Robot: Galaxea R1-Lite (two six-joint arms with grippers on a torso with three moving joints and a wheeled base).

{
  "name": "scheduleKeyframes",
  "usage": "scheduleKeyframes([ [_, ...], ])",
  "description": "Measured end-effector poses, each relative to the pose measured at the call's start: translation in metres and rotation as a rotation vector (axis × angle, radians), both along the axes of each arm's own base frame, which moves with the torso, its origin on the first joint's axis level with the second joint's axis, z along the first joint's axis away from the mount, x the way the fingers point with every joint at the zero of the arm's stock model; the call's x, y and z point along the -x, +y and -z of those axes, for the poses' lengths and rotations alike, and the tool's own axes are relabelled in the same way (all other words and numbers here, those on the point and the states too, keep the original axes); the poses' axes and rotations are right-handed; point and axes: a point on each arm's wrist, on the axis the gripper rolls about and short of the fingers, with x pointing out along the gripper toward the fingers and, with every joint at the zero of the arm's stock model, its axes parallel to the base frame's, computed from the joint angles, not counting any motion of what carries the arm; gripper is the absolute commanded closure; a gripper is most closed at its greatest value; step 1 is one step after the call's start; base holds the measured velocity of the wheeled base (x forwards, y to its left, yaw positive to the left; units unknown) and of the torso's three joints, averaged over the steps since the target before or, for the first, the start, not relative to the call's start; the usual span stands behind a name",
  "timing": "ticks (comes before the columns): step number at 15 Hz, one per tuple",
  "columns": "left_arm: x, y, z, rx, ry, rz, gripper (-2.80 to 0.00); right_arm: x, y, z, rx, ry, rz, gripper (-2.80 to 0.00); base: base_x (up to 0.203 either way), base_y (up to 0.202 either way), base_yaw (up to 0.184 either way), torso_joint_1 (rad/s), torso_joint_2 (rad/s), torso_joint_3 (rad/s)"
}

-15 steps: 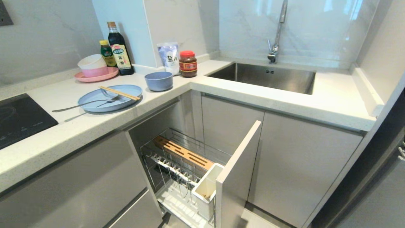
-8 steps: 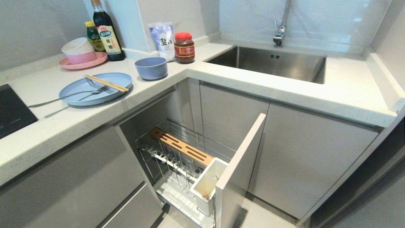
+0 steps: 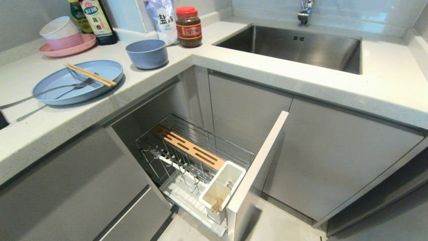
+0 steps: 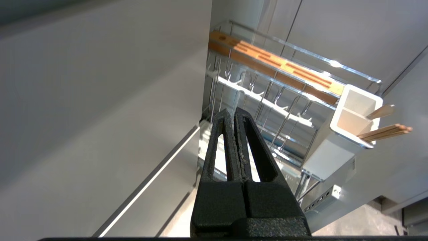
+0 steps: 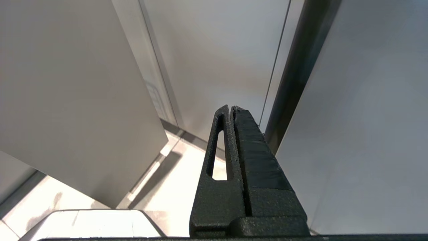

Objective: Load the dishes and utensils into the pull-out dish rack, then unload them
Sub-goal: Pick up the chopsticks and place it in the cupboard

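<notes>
The light-blue plate [image 3: 77, 83] lies on the counter at the left with wooden chopsticks [image 3: 90, 75] and a metal fork [image 3: 43, 92] on it. The blue-grey bowl [image 3: 147, 53] stands behind it. Below, the dish rack [image 3: 200, 140] is pulled out, showing its wooden strip [image 3: 189, 151], white utensil cup [image 3: 222, 187] and front panel [image 3: 257, 167]. The cup [image 4: 354, 117] holds wooden sticks [image 4: 384, 132]. My left gripper [image 4: 233, 112] hangs shut and empty, low beside the rack. My right gripper [image 5: 231, 108] hangs shut before the cabinet doors. Neither shows in the head view.
A pink plate with stacked bowls [image 3: 63, 45], sauce bottles [image 3: 95, 20], a salt bag [image 3: 164, 20] and a red-lidded jar [image 3: 189, 26] line the back of the counter. The steel sink [image 3: 301, 47] is at the right. Grey cabinet doors [image 3: 334, 160] flank the rack.
The head view has tipped downward, so the counter slid up and left in the picture and the rack sits more central. No object has moved.
</notes>
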Motion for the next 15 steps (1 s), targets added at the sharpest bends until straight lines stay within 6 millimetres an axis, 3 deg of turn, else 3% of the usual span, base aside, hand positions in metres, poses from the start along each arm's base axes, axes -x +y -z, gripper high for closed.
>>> scheduleKeyframes([
  [10, 0.0, 0.0, -0.002, -0.004, -0.025, -0.001, 0.0, 0.0, 0.0, 0.0, 0.0, 0.0, 0.0, 0.0, 0.0, 0.0, 0.0, 0.001, 0.0, -0.05],
  [12, 0.006, 0.0, -0.022, -0.012, -0.125, 0.004, 0.0, 0.0, 0.0, 0.0, 0.0, 0.0, 0.0, 0.0, 0.0, 0.0, 0.0, 0.0, 0.0, 0.0],
  [15, 0.032, -0.001, -0.074, -0.069, -0.291, 0.038, 0.0, 0.0, 0.0, 0.0, 0.0, 0.0, 0.0, 0.0, 0.0, 0.0, 0.0, 0.0, 0.0, 0.0],
])
